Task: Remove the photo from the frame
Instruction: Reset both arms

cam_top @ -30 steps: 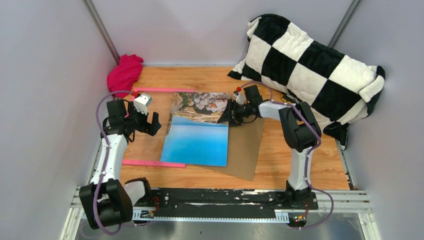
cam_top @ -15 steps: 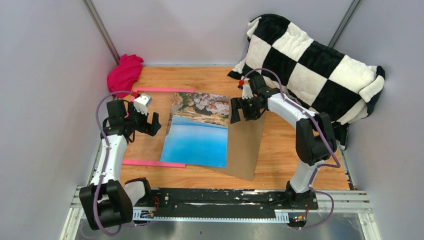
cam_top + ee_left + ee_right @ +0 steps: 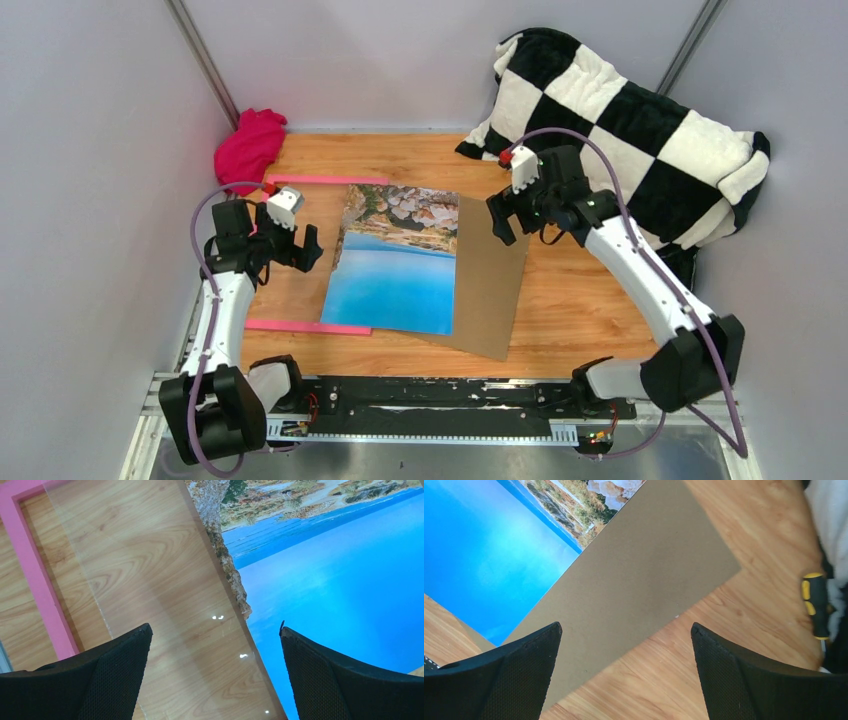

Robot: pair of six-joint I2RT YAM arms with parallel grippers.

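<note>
While the photo (image 3: 395,270) lies flat, left fingers (image 3: 100,680) wide and empty, right fingers (image 3: 499,675) wide and empty

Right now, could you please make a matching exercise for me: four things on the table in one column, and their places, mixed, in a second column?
Things:
1. photo
2. cardboard sheet
3. magenta cloth
4. checkered blanket

Places:
A. far left corner
B. far right side
C. partly under another flat thing, sticking out to the right
D. centre, lying on top of a brown sheet

Pairs: 1-D, 2-C, 3-A, 4-B
</note>
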